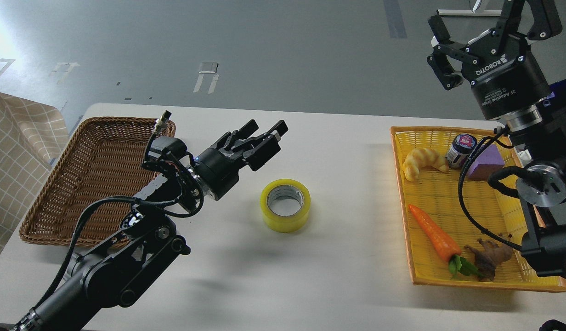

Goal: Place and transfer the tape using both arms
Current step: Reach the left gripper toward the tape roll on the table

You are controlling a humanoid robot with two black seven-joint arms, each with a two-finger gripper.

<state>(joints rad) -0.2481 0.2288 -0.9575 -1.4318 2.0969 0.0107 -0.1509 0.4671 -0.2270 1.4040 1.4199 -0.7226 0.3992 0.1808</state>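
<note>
At frame centre, the tape (285, 204) lies flat on the white worktop (347, 184). Left, the brown wicker basket (62, 202); right, the yellow basket (430, 188) holds croissant (423, 161), jar (461, 150), purple wedge (487, 162), carrot (437, 236). Both the left tool (269, 130) and the right tool (489, 20) are parted, gripping nothing.

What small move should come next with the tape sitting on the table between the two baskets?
Probably ease the left hand forward and down over the tape. The roll lies flat on the table, free of both hands. The left hand is open and nearest to it, while the right hand is raised by the yellow basket.
</note>
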